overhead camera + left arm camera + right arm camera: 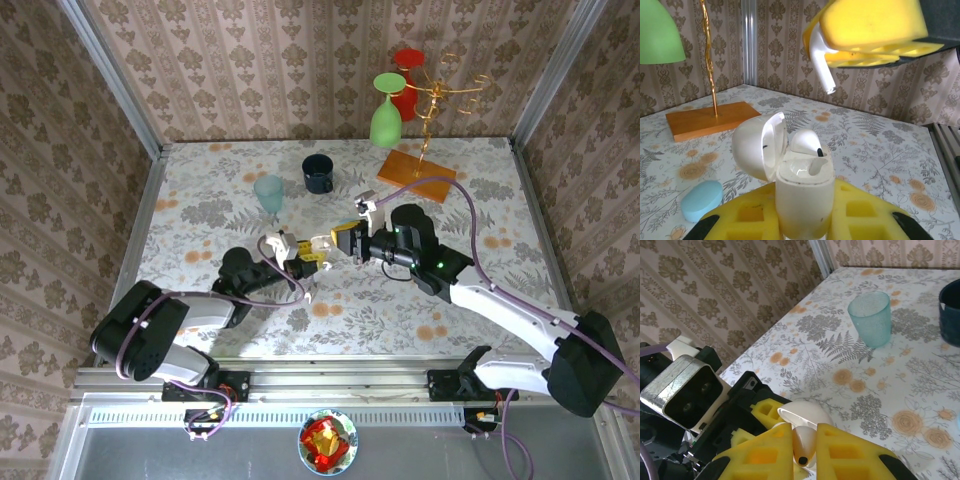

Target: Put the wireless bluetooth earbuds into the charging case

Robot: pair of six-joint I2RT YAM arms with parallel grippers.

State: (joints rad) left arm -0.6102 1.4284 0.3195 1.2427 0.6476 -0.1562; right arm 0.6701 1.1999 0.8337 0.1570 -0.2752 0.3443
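The floral tabletop (520, 200) takes up most of the booth, and both arms reach in over its middle until their hands nearly meet. At the back stands a gold rack on a wooden base (415, 172), with a green glass (386, 120) and a red glass (405, 85) hanging upside down from it. In front of that sit a dark blue cup (319, 173) and, just to its left, a pale teal cup (268, 193), both well apart from the hands.

The left hand (298, 252) is closed tight on the charging case (805, 185). Its yellow pads grip the white body from both sides, and the case stands upright above the tabletop. The case's lid (760, 150) is swung open to the left. What looks like one earbud (807, 142) already sits in the far slot; the near slot looks bare.

The right hand (335, 243) is pinched shut on the other earbud (822, 65). Its white stem sticks out below the pads and slants downward. It hangs above the open case, near it but not touching. In the right wrist view the same bud (804, 442) sits between the yellow pads (765, 455), right over the lid.

A small light-blue oval (701, 200) lies on the tabletop beside the case.
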